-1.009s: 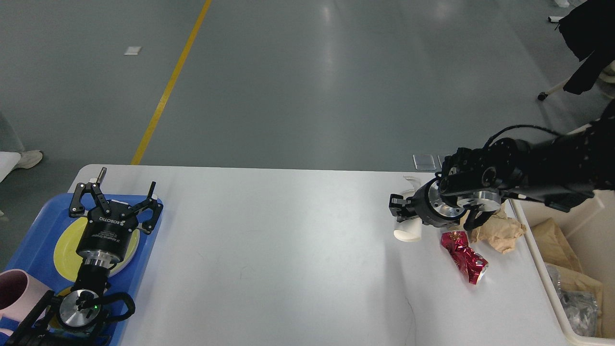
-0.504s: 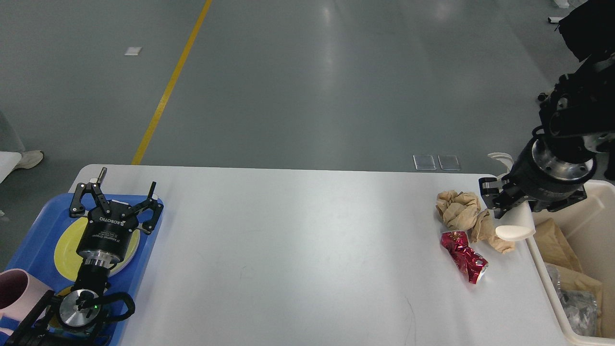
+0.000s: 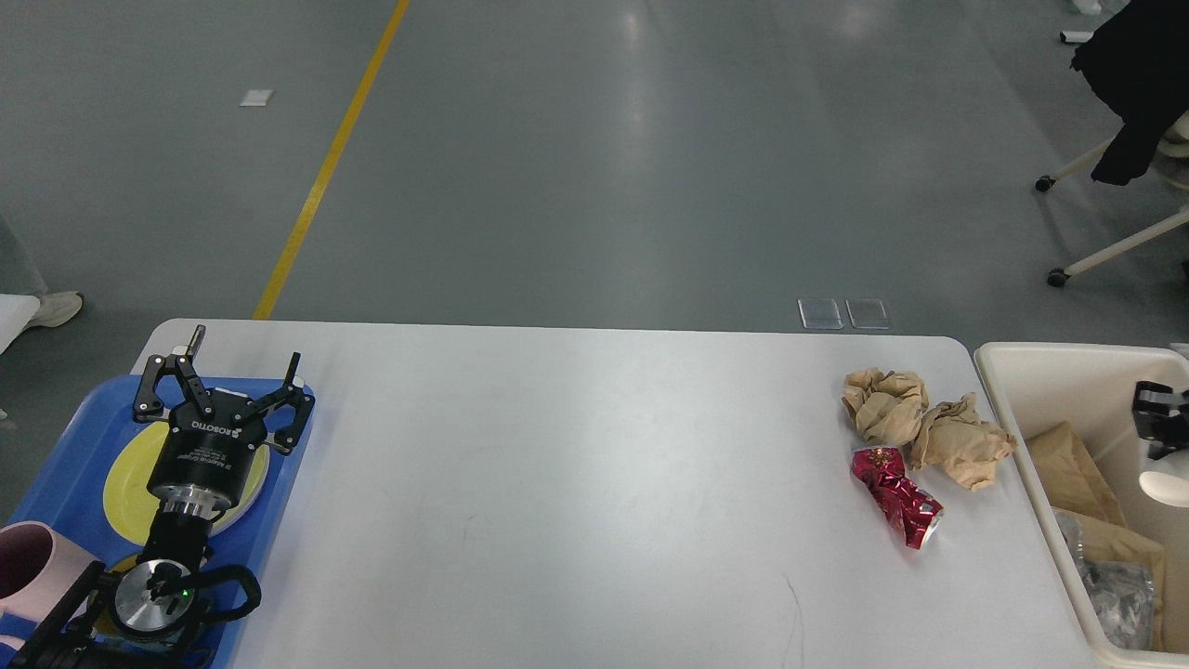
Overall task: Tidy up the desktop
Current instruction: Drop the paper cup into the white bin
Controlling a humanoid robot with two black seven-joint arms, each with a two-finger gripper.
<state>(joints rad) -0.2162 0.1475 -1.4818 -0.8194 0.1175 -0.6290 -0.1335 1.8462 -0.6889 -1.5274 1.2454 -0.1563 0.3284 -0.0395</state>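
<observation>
The white desktop fills the lower part of the head view. Two crumpled brown paper balls and a crushed red foil wrapper lie near its right end. My left gripper hangs open over the blue tray, nothing between its fingers. My right gripper shows only partly at the right edge, above the cream bin. A white cup sits just beneath its fingers and appears held.
The blue tray at the left end carries a yellow plate and a pink mug. The bin holds brown paper and clear plastic. A wheeled chair stands on the floor beyond.
My right gripper has swung right with the white cup, from the table beside the paper balls to above the bin. The left arm has not moved.
</observation>
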